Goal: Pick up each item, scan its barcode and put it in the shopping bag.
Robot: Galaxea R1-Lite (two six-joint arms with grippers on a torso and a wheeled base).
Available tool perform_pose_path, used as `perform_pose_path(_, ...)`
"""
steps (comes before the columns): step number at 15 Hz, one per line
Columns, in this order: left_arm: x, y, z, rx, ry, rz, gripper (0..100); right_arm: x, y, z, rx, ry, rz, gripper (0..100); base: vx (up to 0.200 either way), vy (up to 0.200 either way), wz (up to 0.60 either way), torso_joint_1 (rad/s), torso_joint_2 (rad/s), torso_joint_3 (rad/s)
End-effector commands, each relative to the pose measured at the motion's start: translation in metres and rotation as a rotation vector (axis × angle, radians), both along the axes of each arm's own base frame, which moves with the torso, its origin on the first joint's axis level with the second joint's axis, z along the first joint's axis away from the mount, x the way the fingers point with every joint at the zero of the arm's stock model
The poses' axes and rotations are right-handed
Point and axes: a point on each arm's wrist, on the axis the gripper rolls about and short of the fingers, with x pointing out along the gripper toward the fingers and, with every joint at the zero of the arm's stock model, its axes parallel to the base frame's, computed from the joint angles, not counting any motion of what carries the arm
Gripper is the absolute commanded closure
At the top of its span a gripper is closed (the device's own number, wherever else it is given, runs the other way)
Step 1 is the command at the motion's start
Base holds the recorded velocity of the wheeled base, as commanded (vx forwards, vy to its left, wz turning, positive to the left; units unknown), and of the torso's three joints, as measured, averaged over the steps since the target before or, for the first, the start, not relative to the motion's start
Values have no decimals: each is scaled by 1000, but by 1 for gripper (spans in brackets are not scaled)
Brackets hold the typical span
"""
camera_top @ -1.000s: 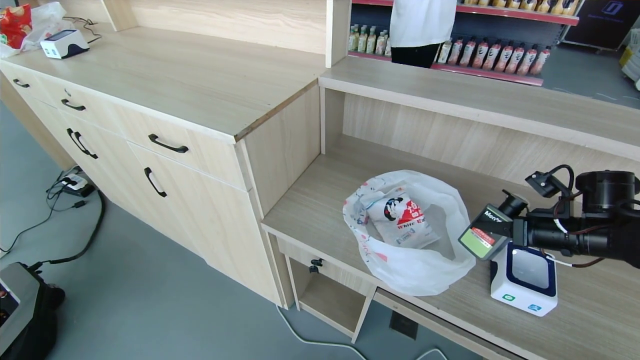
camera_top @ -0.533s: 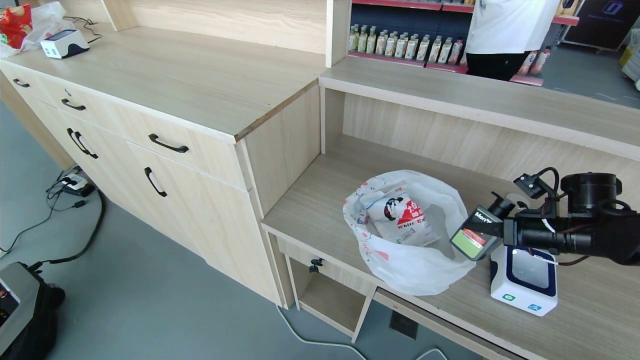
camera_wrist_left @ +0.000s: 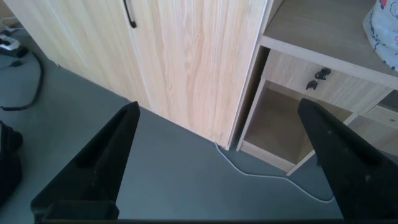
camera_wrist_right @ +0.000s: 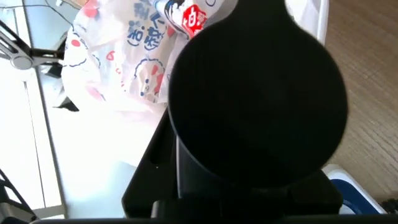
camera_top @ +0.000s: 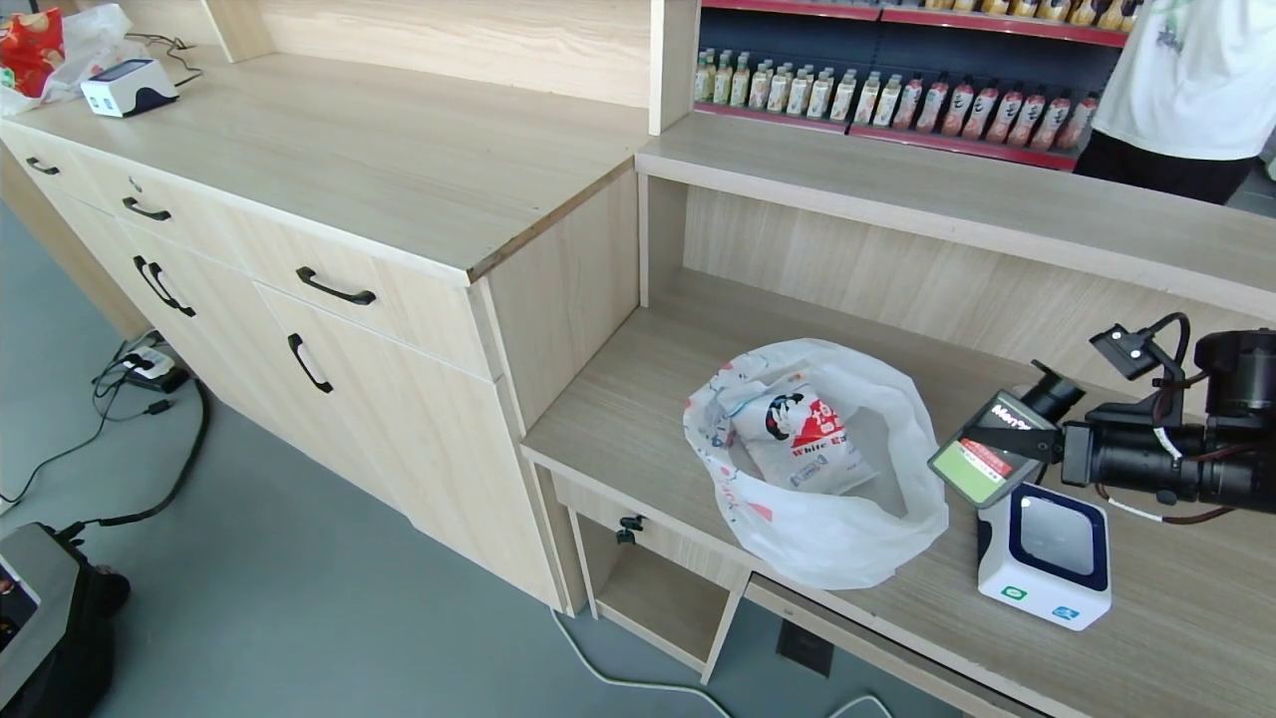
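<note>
the right gripper [camera_top: 1042,429] still grips the small box [camera_top: 987,459] just above the scanner [camera_top: 1047,553]. the bag sits just beside the scanner with a snack pack [camera_top: 802,434] inside. the box is not bagged yet and maybe needs its scan first; the left gripper [camera_wrist_left: 217,162] hangs open and empty.

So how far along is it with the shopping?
One item looks done: a snack packet lies inside the shopping bag. In hand: the right pincer grips a dark bottle, held just above the scanner beside the bag. Whether its barcode has registered I cannot tell. Left to do: getting that bottle into the bag.
</note>
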Motion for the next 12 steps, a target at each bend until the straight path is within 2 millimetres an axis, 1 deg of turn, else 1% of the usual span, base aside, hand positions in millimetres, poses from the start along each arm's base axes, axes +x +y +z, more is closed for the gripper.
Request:
perform_pose_path(1,0,0,0,0,0,-1,0,-17,-6,14,-32,-57,-24,100,0,0,0,0,0,0)
perform_pose_path(2,0,0,0,0,0,0,0,-26,-15,8,-67,-64,-46,100,0,0,0,0,0,0)
perform_pose_path(5,0,0,0,0,0,0,0,-31,-32,-3,-65,-25,-105,100,0,0,0,0,0,0)
perform_pose_path(9,0,0,0,0,0,0,0,-34,-38,-9,-54,13,-124,100,0,0,0,0,0,0)
perform_pose_path(12,0,0,0,0,-1,0,0,-40,-41,-15,-69,23,-135,100,0,0,0,0,0,0)
